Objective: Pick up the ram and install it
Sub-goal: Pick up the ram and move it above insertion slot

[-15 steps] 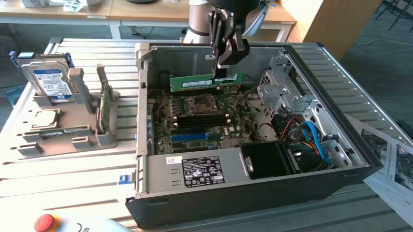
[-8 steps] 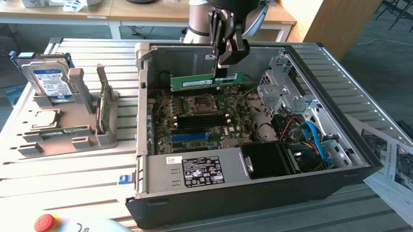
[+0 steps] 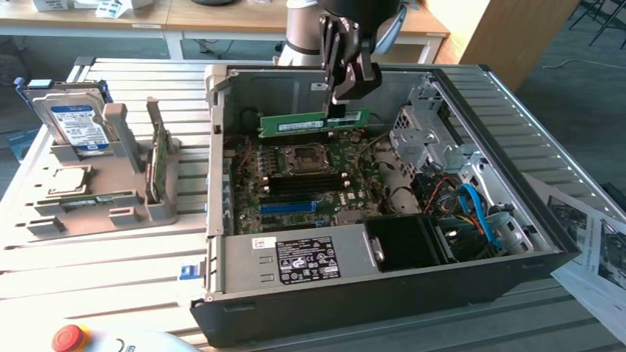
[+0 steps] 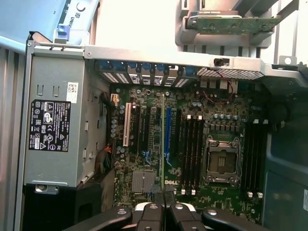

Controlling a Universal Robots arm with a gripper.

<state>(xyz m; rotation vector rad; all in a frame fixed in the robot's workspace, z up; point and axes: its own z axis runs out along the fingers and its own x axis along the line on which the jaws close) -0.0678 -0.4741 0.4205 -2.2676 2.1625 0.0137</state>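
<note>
Lying open on its side, computer case [image 3: 391, 293]; motherboard [image 3: 303, 183] on its floor; gripper [image 3: 339, 110] poised over the board, jaws drawn nearly together and clamped on the top edge of the ram [image 3: 313, 123], a green stick held level over the board's slots [image 4: 168, 127]

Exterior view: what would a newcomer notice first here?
The open computer case sits in the middle of the slatted table, its motherboard bare. Above that, the pincer grips the ram, a green stick, by its top edge. On the exterior view's left, a hard drive stands upright in a grey holder.
</note>
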